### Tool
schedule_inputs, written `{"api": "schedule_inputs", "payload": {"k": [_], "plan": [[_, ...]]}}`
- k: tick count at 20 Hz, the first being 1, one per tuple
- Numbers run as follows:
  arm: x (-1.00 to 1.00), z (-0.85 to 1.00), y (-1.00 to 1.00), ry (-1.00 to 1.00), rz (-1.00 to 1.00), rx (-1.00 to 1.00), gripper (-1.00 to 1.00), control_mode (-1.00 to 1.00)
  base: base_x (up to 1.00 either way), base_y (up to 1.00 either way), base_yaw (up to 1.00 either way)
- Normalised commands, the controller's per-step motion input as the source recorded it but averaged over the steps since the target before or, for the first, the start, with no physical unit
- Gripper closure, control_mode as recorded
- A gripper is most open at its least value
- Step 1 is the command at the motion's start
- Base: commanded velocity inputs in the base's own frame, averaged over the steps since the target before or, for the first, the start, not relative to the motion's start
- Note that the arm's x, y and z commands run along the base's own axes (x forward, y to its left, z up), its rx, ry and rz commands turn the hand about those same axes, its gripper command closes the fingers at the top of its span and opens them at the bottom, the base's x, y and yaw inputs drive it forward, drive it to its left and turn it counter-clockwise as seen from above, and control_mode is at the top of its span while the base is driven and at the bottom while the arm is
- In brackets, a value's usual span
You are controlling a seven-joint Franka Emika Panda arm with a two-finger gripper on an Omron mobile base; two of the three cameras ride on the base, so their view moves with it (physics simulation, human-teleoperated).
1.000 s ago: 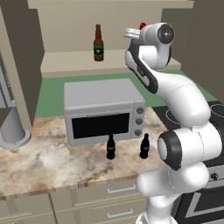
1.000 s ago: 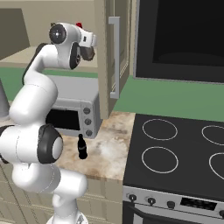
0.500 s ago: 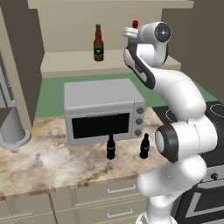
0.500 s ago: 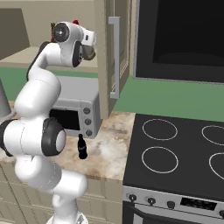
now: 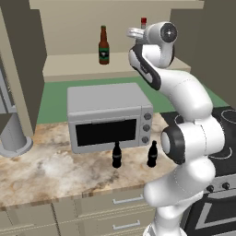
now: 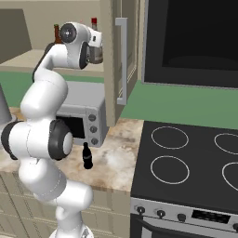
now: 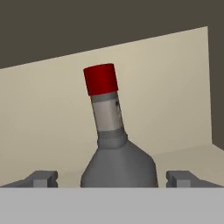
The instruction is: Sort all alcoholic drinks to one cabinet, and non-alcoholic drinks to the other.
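The pincer (image 7: 112, 178) has just spread off the grey bottle (image 7: 114, 148) at frame centre, leaving it shelved near the beer bottle (image 5: 103, 45).

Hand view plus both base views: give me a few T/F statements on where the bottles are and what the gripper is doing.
1. The gripper is open, its fingertips apart on either side of the grey bottle. True.
2. The grey bottle has a green cap. False: its cap is red.
3. The brown beer bottle stands on the open cabinet shelf above the toaster oven. True.
4. Both black cola bottles are in the cabinet. False: they stand on the counter in front of the toaster oven, the second to the right of the first.
5. A pot sits on the stove. False: the burners in view are bare.
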Motion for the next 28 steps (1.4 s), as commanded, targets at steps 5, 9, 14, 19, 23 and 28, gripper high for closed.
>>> {"api": "schedule_inputs", "payload": {"k": [5, 9, 14, 19, 23, 28], "plan": [[0.05, 0.00, 0.00, -0.01, 0.00, 0.00, -1.00, -1.00, 0.00, 0.00, 0.00], [-0.11, 0.00, 0.00, -0.06, 0.00, 0.00, -1.00, -1.00, 0.00, 0.00, 0.00], [-0.66, 0.03, 0.00, -0.12, 0.00, 0.00, -1.00, -1.00, 0.00, 0.00, 0.00], [-0.92, 0.08, 0.00, -0.03, 0.00, 0.00, -1.00, -1.00, 0.00, 0.00, 0.00], [-0.92, 0.01, 0.00, 0.01, -0.01, 0.03, -1.00, -1.00, 0.00, 0.00, 0.00], [-0.84, 0.04, 0.00, 0.07, -0.03, 0.06, -1.00, -1.00, 0.00, 0.00, 0.00]]}}
